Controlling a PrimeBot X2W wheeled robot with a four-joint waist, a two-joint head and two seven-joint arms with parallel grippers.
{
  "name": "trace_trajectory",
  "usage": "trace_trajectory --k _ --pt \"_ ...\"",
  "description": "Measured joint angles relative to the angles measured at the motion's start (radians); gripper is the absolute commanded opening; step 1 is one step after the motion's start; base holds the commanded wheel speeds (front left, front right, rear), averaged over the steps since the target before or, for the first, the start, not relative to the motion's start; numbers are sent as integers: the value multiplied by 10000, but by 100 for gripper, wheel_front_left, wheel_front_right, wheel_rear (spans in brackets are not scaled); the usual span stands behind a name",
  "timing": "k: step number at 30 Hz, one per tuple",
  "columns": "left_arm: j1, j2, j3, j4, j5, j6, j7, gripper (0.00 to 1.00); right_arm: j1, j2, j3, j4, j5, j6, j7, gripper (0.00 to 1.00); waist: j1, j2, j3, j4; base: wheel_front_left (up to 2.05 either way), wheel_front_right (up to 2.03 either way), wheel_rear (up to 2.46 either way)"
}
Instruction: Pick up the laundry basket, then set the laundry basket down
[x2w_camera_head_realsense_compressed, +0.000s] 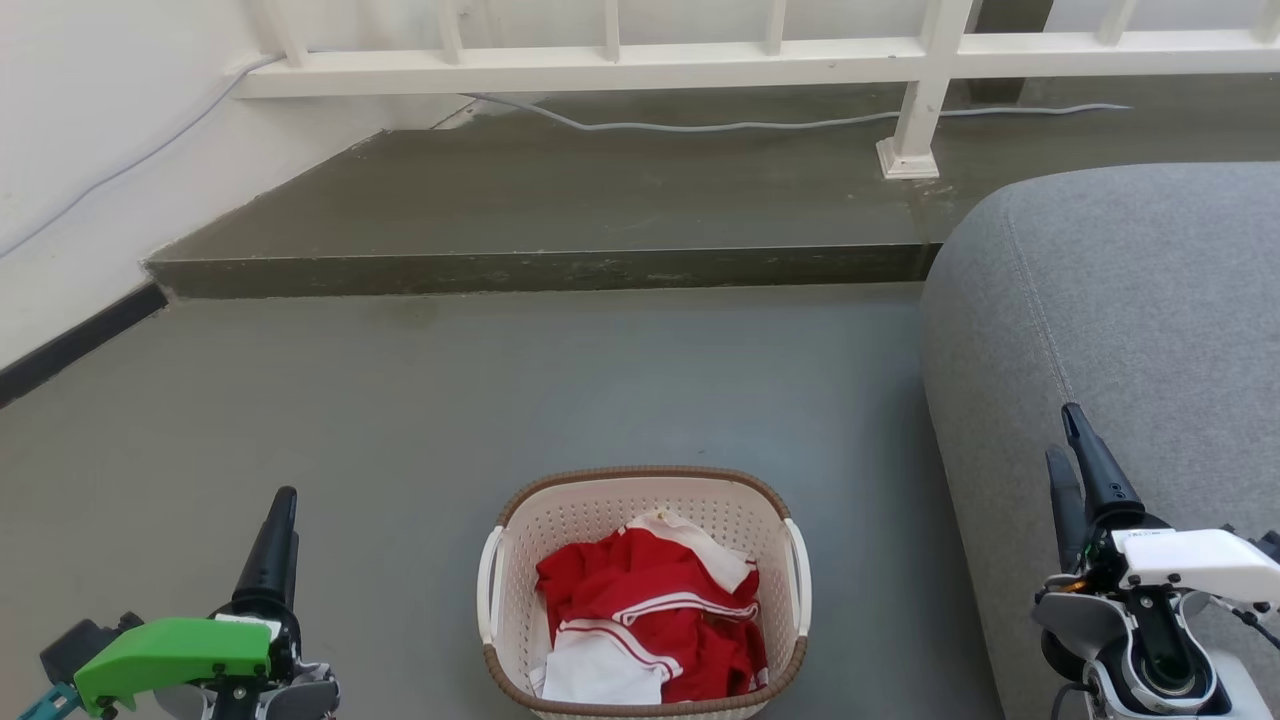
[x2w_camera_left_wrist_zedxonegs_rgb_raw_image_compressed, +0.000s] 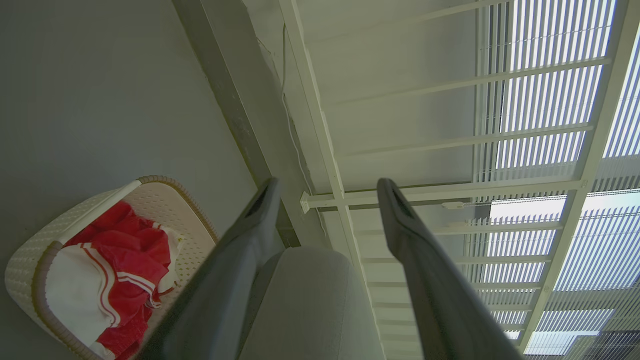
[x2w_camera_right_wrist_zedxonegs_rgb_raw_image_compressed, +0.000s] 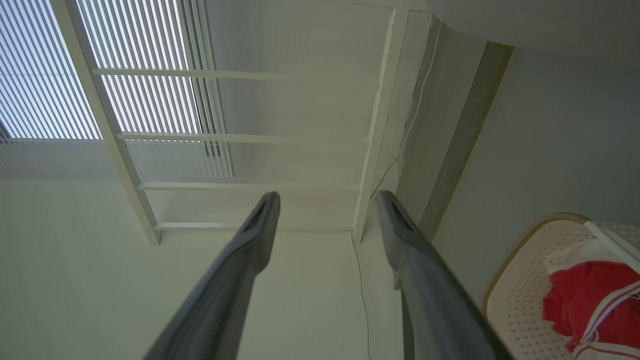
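Left hand (x2w_camera_left_wrist_zedxonegs_rgb_raw_image_compressed: 327, 185): holding its two fingers spread well apart, gripping nothing and touching nothing, hanging over the floor (x2w_camera_head_realsense_compressed: 400, 400) to the left of the laundry basket (x2w_camera_head_realsense_compressed: 580, 515).
Right hand (x2w_camera_right_wrist_zedxonegs_rgb_raw_image_compressed: 326, 196): likewise spreading its two fingers wide and carrying nothing, hanging over the front edge of the sofa (x2w_camera_head_realsense_compressed: 1120, 320), right of the basket.
Basket: one, sitting upright on the floor between the two hands, apart from both.
Handles (x2w_camera_head_realsense_compressed: 488, 585): two, white, one on each side of the basket, each facing the hand on its side, neither being touched.
Clothing (x2w_camera_head_realsense_compressed: 650, 610): lying crumpled inside the basket, red with white stripes and white parts. It is probably more than one piece, though the folds are hiding the count.
Sofa edge: one grey sofa, its rounded side running near the basket's right, a strip of floor lying between.
Open room: bare floor stretching left of and beyond the basket up to a low step (x2w_camera_head_realsense_compressed: 540, 270).
Far edge: a white railing (x2w_camera_head_realsense_compressed: 600, 65) standing on the step, one cable (x2w_camera_head_realsense_compressed: 700, 125) trailing beneath it.
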Motion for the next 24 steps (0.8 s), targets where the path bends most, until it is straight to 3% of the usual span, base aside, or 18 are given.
trace_trajectory --k 13,24 --pt "-260 548 -878 -347 1825 0 -531 100 -184 -424 940 -345 -1501 4 -491 100 0 0 16 -14 0 0 0" --pt "-453 794 -1279 -721 4171 -2 -918 100 -361 -876 1459 -437 -3939 6 -901 100 0 0 6 -31 0 0 0"
